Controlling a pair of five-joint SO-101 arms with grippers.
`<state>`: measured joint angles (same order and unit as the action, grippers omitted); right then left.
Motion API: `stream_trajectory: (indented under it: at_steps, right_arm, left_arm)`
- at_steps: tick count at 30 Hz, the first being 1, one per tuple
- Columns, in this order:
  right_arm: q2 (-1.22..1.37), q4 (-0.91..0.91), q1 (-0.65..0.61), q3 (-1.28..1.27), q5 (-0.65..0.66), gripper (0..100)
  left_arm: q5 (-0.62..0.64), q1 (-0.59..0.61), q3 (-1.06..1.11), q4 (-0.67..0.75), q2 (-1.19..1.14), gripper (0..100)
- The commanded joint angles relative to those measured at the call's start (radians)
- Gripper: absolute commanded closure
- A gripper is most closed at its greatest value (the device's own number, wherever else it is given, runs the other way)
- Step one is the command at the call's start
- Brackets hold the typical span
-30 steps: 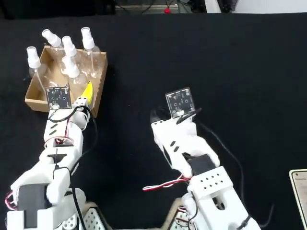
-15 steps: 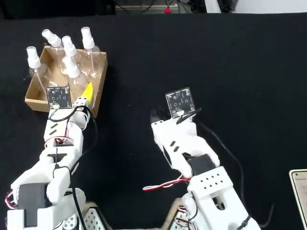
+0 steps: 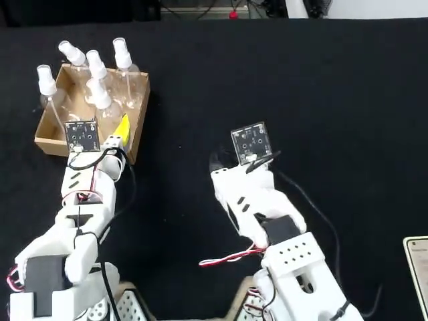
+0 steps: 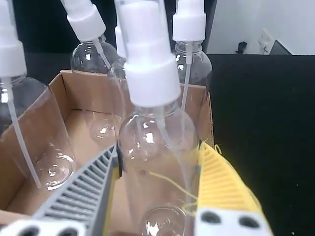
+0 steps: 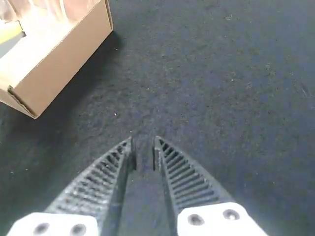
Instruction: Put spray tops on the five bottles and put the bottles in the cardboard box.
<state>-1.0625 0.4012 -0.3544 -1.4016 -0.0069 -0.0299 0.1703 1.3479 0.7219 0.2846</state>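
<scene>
The cardboard box (image 3: 48,144) sits at the table's far left and holds five clear bottles with white spray tops. My left gripper (image 3: 110,124) is at the box's near edge. In the left wrist view the left gripper (image 4: 157,157) is shut on the nearest bottle (image 4: 152,142), grey finger on one side, yellow finger (image 4: 221,187) on the other. That bottle (image 3: 102,101) stands upright inside the box (image 4: 69,86). My right gripper (image 3: 217,160) rests over bare cloth mid-table, slightly open with nothing in it (image 5: 143,142). The box's corner (image 5: 64,54) lies beyond it.
Black cloth covers the whole table (image 3: 301,87), open to the right of the box and beyond the right arm. A pale flat object (image 3: 418,267) pokes in at the right edge. Red and white cables (image 3: 227,257) hang by the right arm's base.
</scene>
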Motion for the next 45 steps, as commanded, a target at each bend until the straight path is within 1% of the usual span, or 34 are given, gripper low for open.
stream_trajectory:
  at_steps: [1,26,28,30,32,38,45]
  right_arm:
    - [-0.027,-0.025,0.002,0.008,0.011,93.4]
    - [-0.027,-0.025,0.002,0.008,0.011,93.4]
    - [-0.027,-0.025,0.002,0.008,0.011,93.4]
    - [-0.027,-0.025,0.002,0.008,0.011,93.4]
    - [-0.027,-0.025,0.002,0.008,0.011,93.4]
    - [-0.027,-0.025,0.002,0.008,0.011,93.4]
    - [-0.027,-0.025,0.002,0.008,0.011,93.4]
  left_arm:
    - [-0.005,0.002,-0.053,0.023,0.003,84]
    - [-0.002,0.002,-0.044,0.021,0.003,84]
    - [-0.002,0.002,-0.044,0.017,0.003,81]
    - [0.002,0.002,-0.042,0.017,0.003,75]
    - [0.002,0.002,-0.042,0.017,0.003,71]
    - [0.002,0.004,-0.042,0.021,0.003,74]
    - [0.002,0.002,-0.042,0.021,0.014,70]
